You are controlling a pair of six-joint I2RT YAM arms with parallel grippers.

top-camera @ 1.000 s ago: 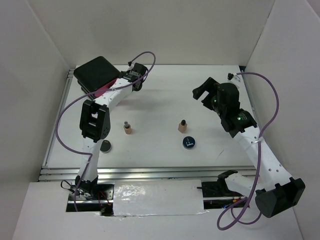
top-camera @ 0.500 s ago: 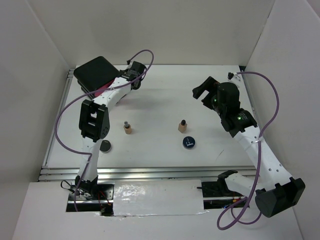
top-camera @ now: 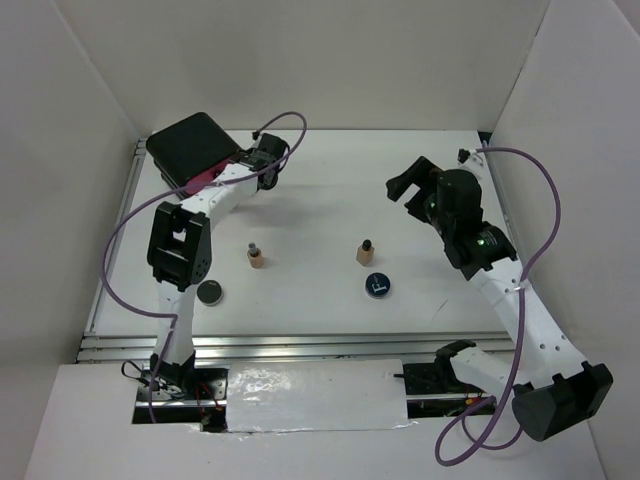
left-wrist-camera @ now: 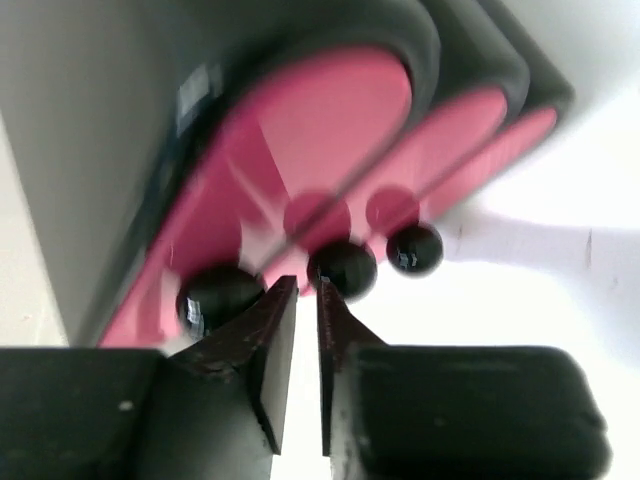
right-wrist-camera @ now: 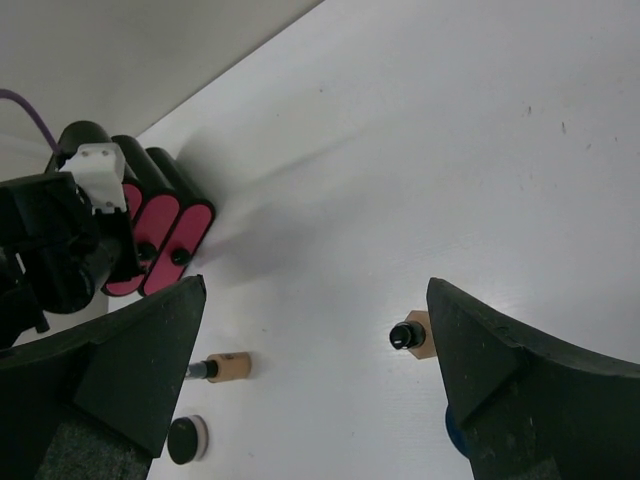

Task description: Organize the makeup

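Two tan bottles with dark caps stand mid-table, one on the left (top-camera: 256,257) and one on the right (top-camera: 365,251). A blue-rimmed compact (top-camera: 376,285) lies near the right bottle. A black compact (top-camera: 209,292) lies by the left arm. The white packets are out of view. My left gripper (top-camera: 228,176) is at the pink drawer fronts (left-wrist-camera: 300,140) of the black box (top-camera: 192,143). Its fingers are nearly together with nothing between, tips (left-wrist-camera: 305,285) just short of the black drawer knobs (left-wrist-camera: 342,268). My right gripper (top-camera: 405,183) hangs wide open and empty above the table. Its view shows both bottles (right-wrist-camera: 222,367) (right-wrist-camera: 412,335) and the black compact (right-wrist-camera: 187,439).
The box stands in the far left corner against the metal rail (top-camera: 125,210). White walls close in the back and both sides. Purple cables (top-camera: 545,190) loop off both arms. The right wrist view shows the left gripper's body (right-wrist-camera: 60,240) in front of the drawers.
My left arm has swung left and its gripper has closed in on the drawer fronts. Its elbow has moved off the black compact. The right arm has barely moved.
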